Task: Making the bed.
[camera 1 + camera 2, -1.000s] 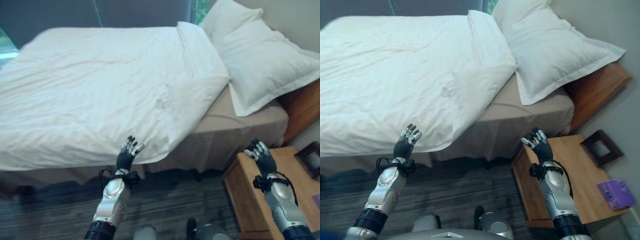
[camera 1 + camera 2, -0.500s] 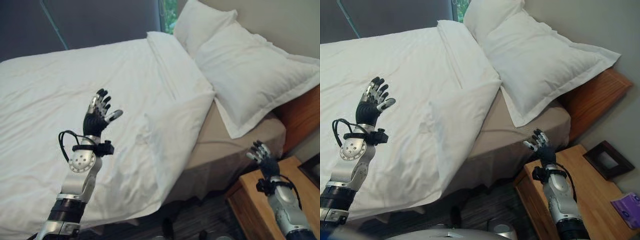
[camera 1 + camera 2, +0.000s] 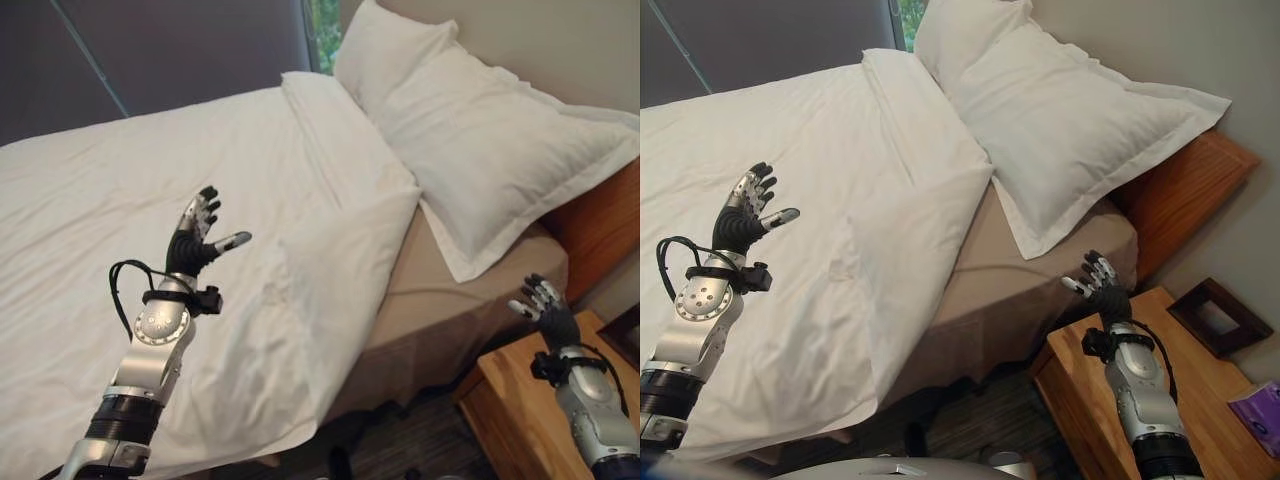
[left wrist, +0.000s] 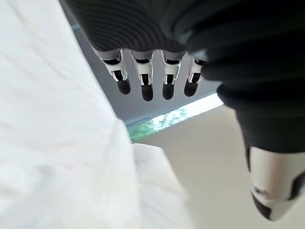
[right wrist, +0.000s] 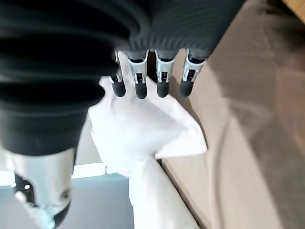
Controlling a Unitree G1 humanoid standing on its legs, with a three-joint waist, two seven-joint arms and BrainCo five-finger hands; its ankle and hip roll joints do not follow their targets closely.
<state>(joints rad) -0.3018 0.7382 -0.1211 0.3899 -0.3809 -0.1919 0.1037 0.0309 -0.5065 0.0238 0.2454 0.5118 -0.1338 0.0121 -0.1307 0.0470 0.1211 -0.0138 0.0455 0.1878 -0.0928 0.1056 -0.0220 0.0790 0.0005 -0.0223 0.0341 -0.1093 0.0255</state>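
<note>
A white duvet (image 3: 150, 230) covers the bed, and its near corner (image 3: 370, 240) hangs over the side, leaving a strip of beige sheet (image 3: 440, 300) bare below the pillows. Two white pillows (image 3: 500, 140) lie at the head by the wooden headboard (image 3: 600, 220). My left hand (image 3: 195, 240) hovers open above the duvet, fingers straight and thumb spread, holding nothing. My right hand (image 3: 545, 310) is raised open beside the bed over the nightstand, apart from the bedding. The left wrist view shows straight fingers (image 4: 145, 78) over the white duvet (image 4: 52, 143).
A wooden nightstand (image 3: 1160, 400) stands to the right of the bed with a dark picture frame (image 3: 1205, 315) and a purple item (image 3: 1265, 415) on it. A grey wall and window (image 3: 160, 50) lie beyond the bed. Dark wood-look flooring lies by the bedside.
The view has shifted up and closer to the bed. My left hand rose from below the duvet's edge to above the duvet. My right hand stayed raised by the nightstand.
</note>
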